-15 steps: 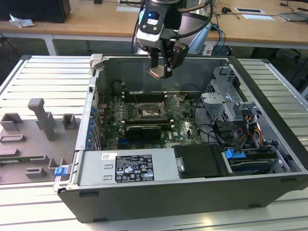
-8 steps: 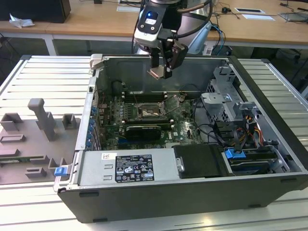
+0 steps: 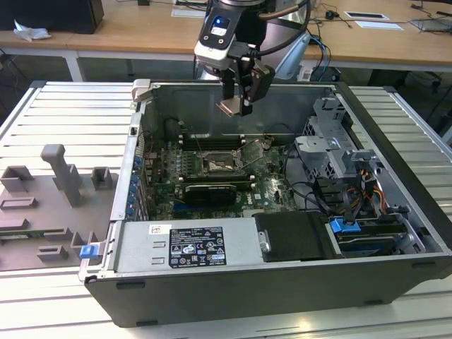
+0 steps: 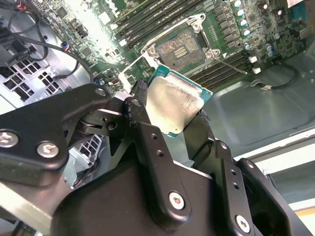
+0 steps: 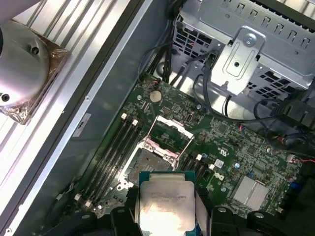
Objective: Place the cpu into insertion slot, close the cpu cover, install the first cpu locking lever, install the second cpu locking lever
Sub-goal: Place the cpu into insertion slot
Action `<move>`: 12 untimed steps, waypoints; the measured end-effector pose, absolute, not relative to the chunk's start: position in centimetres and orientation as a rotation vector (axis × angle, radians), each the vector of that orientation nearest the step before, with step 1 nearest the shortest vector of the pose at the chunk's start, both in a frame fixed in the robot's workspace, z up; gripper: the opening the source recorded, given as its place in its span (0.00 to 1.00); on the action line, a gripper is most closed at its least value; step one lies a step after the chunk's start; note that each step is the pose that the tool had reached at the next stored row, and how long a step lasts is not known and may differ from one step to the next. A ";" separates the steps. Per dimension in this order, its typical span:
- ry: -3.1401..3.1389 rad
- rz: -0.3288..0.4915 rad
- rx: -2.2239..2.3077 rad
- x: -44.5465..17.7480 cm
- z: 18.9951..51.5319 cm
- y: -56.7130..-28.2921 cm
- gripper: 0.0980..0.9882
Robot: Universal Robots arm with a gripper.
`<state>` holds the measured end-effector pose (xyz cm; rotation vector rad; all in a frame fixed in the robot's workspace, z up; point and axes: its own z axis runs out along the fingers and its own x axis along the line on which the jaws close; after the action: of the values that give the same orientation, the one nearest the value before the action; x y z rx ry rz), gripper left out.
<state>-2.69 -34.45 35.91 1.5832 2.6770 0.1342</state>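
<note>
Risk of clipping the computer case [image 3: 212, 296] wall going down. Risk of bent pins in the insertion slot [image 4: 179, 48] from a skewed, corner-first landing. Risk of slip from so thin an edge-grip. Inside the case: motherboard [image 3: 162, 176], cables [image 3: 311, 191]. Inside the slot: nothing yet. Fingers [image 4: 147, 142] clamped on the cpu [image 4: 174, 105], tilted, well above the slot.

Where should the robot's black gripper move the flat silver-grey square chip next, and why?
Probably lower it toward the open socket on the green motherboard: the gripper grips the flat silver-grey square cpu well above it, and the thin silver cpu cover is open.
</note>
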 end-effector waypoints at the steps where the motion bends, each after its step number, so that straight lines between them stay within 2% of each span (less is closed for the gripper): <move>1: 2.673 0.134 1.590 -2.7 35.9 -34.5 0.50; 12: 2.603 0.132 1.696 -2.7 35.8 -34.5 0.50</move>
<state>-2.69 -34.45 35.80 1.6962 2.6026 0.1319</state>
